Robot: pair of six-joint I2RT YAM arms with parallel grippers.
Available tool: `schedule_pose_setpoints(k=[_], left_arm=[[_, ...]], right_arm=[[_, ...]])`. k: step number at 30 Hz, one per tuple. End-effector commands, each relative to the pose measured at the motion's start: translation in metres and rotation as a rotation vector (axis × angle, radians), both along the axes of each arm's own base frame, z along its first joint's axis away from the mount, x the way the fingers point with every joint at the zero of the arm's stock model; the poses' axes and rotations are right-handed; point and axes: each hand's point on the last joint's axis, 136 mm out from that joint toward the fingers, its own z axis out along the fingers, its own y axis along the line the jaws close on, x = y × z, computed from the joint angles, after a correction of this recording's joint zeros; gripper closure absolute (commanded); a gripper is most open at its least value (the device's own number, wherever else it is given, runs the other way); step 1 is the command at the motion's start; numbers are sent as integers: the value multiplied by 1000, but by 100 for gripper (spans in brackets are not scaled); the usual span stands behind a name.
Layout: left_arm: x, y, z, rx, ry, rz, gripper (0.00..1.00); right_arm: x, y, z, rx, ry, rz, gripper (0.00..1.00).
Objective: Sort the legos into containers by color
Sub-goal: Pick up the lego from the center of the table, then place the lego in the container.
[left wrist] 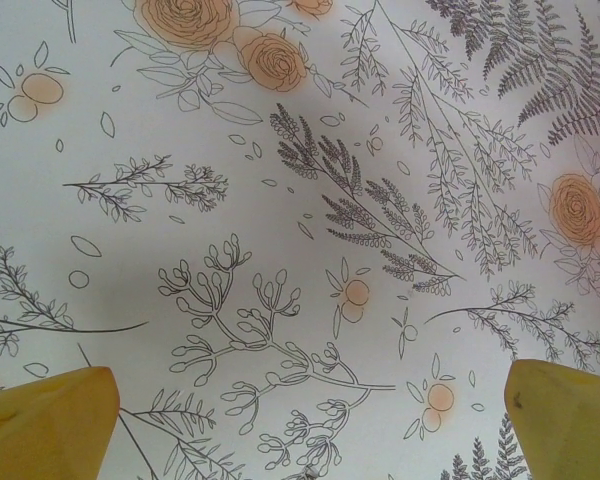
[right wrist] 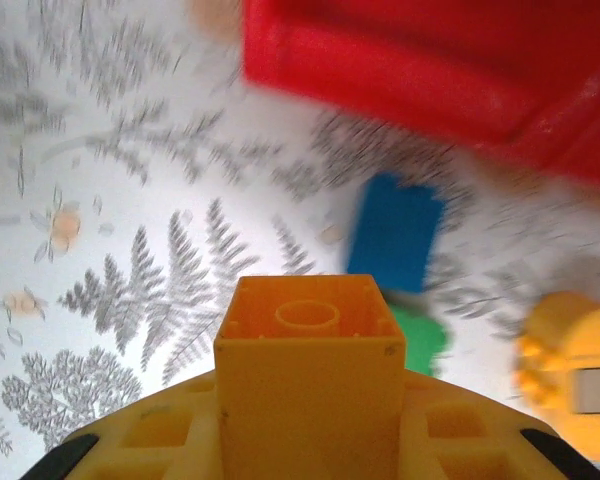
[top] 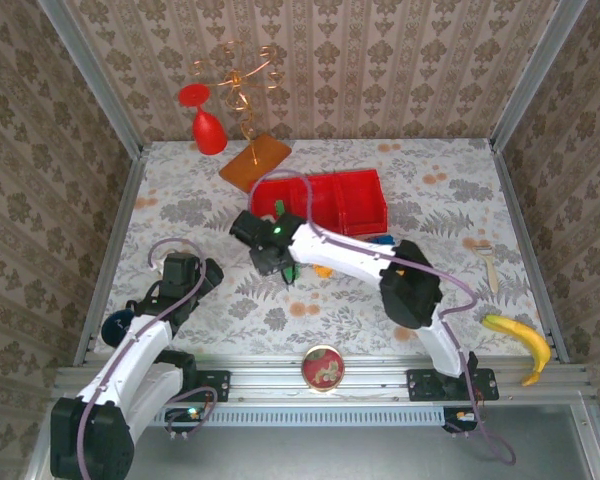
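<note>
While right hand [right wrist: 308, 405] clamps an orange brick [right wrist: 308, 350] near blue brick [right wrist: 395, 235], left hand [left wrist: 305, 415] gapes.

Red tray [top: 360, 220], blue lego [right wrist: 395, 232], green lego [right wrist: 422, 342], orange-yellow lego [right wrist: 310, 360], flower-printed white table [top: 190, 200].

Left arm [top: 145, 345] tucked low, jaws wide; right arm [top: 345, 255] outstretched, jaws clamped.

Your overhead view bright and evenly lit, shadows soft, left wrist view sharp, right wrist view motion-blurred, red tray [right wrist: 410, 70] at upper right smeared.
</note>
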Motion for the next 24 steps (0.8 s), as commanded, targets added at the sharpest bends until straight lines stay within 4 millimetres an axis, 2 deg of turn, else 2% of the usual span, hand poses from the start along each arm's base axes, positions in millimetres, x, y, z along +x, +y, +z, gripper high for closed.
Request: schedule_pose_setpoints(k=[1,5,9,15,24], left_arm=[[4,0,6,-14,-33,-4,0],[5,-1,7,-16,-41,-11,0],[6,-3,9,-13,-44,-27,0],[9,-7,14,-6,-53,-65,0],[12,-13,16,-22,-58,-95,0]], right_arm=[[28,-35,19,-24,-68,-73,76],[55,-67,21,-32,-81,-148,76],[76,-86,19,-46,-95,-187,76],[100,-103,9,-68,-100,-225,76],[124,-111,-2,-106,-116,-235,74]])
